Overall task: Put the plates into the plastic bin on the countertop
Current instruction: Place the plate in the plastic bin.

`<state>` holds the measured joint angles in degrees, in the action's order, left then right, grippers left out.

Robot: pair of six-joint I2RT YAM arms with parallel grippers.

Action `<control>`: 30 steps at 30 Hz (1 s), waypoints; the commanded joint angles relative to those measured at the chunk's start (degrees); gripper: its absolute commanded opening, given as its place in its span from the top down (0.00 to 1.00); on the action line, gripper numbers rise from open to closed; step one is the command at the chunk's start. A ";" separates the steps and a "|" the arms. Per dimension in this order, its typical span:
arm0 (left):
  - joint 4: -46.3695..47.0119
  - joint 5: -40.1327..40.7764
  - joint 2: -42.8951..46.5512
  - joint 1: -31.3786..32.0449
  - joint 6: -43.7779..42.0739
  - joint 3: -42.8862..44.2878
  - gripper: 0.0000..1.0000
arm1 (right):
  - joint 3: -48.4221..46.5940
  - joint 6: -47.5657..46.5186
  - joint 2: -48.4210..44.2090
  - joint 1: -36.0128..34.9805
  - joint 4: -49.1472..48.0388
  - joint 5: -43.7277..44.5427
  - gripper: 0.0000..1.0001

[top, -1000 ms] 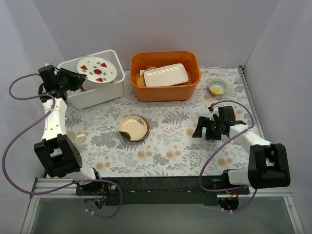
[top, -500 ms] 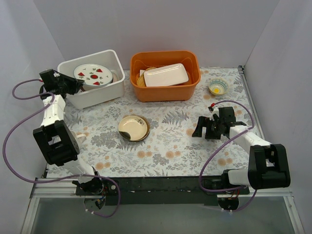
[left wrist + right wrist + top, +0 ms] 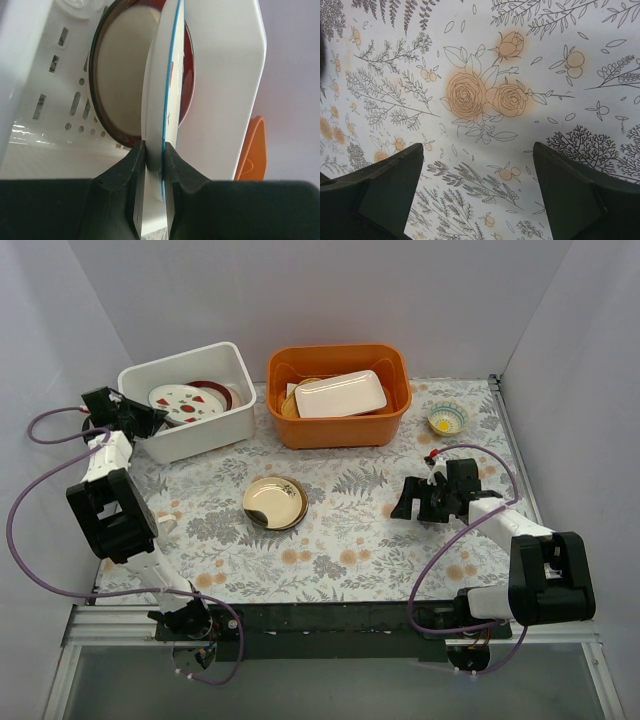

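My left gripper (image 3: 148, 412) (image 3: 155, 150) is shut on the rim of a white plate with red marks (image 3: 185, 402) (image 3: 161, 85), held tilted, face up, inside the white plastic bin (image 3: 215, 430) (image 3: 225, 75). A dark-rimmed plate (image 3: 216, 390) (image 3: 120, 75) leans in the bin right behind it. A cream plate stacked on a brown one (image 3: 275, 502) lies on the countertop (image 3: 350, 530) (image 3: 480, 45) in the middle. My right gripper (image 3: 412, 502) (image 3: 477, 150) hangs open just above the printed surface at the right, with nothing between its fingers.
An orange tub (image 3: 385, 420) (image 3: 252, 150) stands beside the bin at the back, holding a white rectangular dish (image 3: 340, 393) on other crockery. A small yellow-centred bowl (image 3: 447, 419) sits at the back right. Grey walls close in both sides.
The left arm has lowered the red-marked plate from above the bin's rim down into the bin. The right arm has barely moved.
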<state>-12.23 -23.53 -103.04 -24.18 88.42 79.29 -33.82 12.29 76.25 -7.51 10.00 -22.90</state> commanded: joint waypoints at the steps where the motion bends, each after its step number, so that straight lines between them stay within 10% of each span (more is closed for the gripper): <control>1: 3.00 -3.01 0.74 -0.07 -1.67 4.21 1.00 | 1.83 0.01 2.06 -0.67 0.55 1.27 0.02; 30: -9.30 -1.35 -9.19 -1.21 -3.26 11.85 0.76 | 1.83 0.36 3.47 -1.63 0.37 2.24 0.02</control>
<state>-17.58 -24.25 -112.75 -24.62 85.73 89.01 -33.82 13.15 77.73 -8.75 6.20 -22.79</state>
